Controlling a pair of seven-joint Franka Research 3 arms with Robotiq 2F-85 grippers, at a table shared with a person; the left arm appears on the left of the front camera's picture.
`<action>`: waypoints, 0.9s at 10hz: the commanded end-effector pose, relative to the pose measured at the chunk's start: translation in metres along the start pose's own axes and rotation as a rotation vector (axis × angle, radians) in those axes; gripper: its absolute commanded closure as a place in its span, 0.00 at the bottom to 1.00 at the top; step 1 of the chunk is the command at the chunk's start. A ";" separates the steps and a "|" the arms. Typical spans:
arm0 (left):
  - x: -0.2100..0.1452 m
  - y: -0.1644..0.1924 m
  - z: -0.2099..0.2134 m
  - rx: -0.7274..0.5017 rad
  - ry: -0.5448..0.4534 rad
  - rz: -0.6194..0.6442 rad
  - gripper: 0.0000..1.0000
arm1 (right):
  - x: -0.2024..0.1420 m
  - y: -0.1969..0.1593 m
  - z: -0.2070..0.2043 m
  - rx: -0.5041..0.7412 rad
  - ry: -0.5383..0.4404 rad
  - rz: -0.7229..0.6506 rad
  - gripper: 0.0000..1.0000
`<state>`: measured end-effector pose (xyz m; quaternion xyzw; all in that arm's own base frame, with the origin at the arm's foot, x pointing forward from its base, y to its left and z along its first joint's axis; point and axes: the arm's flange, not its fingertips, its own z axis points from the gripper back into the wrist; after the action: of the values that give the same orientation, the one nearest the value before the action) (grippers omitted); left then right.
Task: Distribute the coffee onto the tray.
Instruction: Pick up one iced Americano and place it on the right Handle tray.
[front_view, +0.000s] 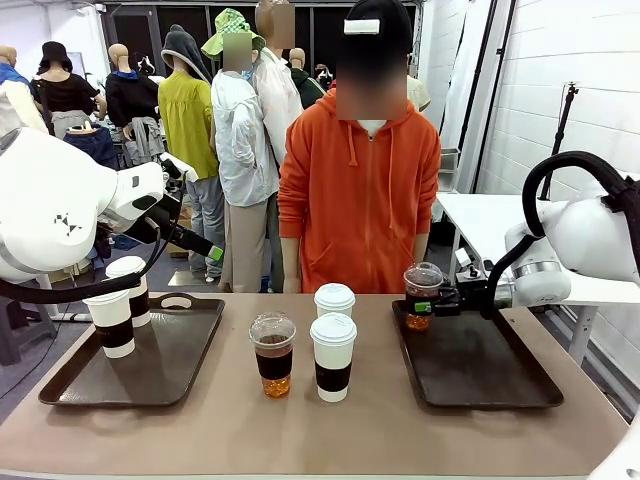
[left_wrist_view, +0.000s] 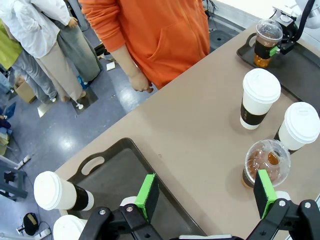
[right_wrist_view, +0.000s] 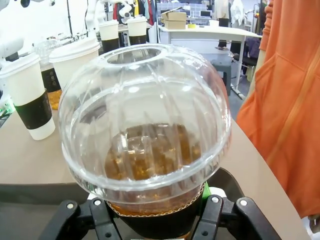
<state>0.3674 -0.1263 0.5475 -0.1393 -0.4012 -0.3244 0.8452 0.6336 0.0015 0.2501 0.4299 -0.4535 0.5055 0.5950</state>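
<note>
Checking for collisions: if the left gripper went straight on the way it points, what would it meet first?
Probably bare tabletop, between the left tray and the nearer clear cup, though depth is unclear.

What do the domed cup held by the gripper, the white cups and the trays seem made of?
Domed cup: clear glossy plastic; the amber drink shows through its ribbed lid. White cups: likely matt paper with a dark band; lids look like plastic. Trays: dark brown, faint sheen, probably moulded plastic.

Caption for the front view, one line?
Right tool grips a clear cup at the right tray far corner; two paper cups on the left tray, three cups between.
</note>
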 end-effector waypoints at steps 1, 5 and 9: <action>0.000 0.001 0.000 -0.002 -0.002 0.005 0.00 | 0.006 -0.009 -0.006 0.005 0.033 -0.035 0.35; 0.000 0.001 0.000 -0.002 -0.002 0.005 0.00 | 0.007 -0.010 -0.007 0.010 0.053 -0.076 0.00; 0.000 0.001 0.000 -0.002 -0.002 0.005 0.00 | 0.008 -0.006 -0.001 0.009 0.058 -0.098 0.00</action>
<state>0.3674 -0.1263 0.5475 -0.1393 -0.4012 -0.3244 0.8452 0.6398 0.0057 0.2543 0.4407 -0.4246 0.4898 0.6210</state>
